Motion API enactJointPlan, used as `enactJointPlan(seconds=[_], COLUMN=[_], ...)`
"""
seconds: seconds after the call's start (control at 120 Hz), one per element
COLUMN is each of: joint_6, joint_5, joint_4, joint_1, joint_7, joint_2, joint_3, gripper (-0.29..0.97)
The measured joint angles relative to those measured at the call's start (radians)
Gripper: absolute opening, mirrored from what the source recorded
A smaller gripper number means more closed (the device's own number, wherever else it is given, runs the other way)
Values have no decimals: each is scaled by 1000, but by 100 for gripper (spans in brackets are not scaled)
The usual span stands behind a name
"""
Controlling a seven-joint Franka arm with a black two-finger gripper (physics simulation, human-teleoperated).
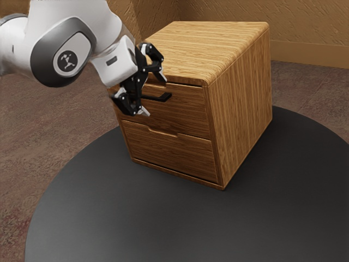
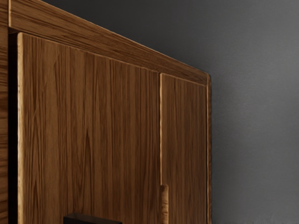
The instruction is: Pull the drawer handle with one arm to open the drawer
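Top drawer (image 1: 185,112) of the wood cabinet (image 1: 218,49) sits on the black table (image 1: 272,218), facing the arm. It's rigid and likely slides with some weight and friction, so take the stiff black bar handle (image 1: 163,97) mid-span and pull straight out. Gripper (image 1: 155,96) is spread wide, one finger above and one below the handle, apparently not clamped, holding nothing.

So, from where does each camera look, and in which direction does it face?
Exterior view: at the arm's side, raised, facing the cabinet on the black table; the arm and open end effector show at the handle.
Wrist view: on the hand, facing the top drawer closely.
Shared: handle, top drawer, lower drawer, table.
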Motion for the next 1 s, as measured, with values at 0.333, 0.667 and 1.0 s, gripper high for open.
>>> enactJointPlan(seconds=[0.333, 0.667, 1.0], joint_6=[27, 29, 31], joint_5=[70, 94, 95], joint_4=[2, -43, -78], joint_1=[24, 13, 25], joint_7=[19, 51, 57], joint_2=[12, -3, 8], joint_3=[26, 27, 39], gripper=[68, 68, 68])
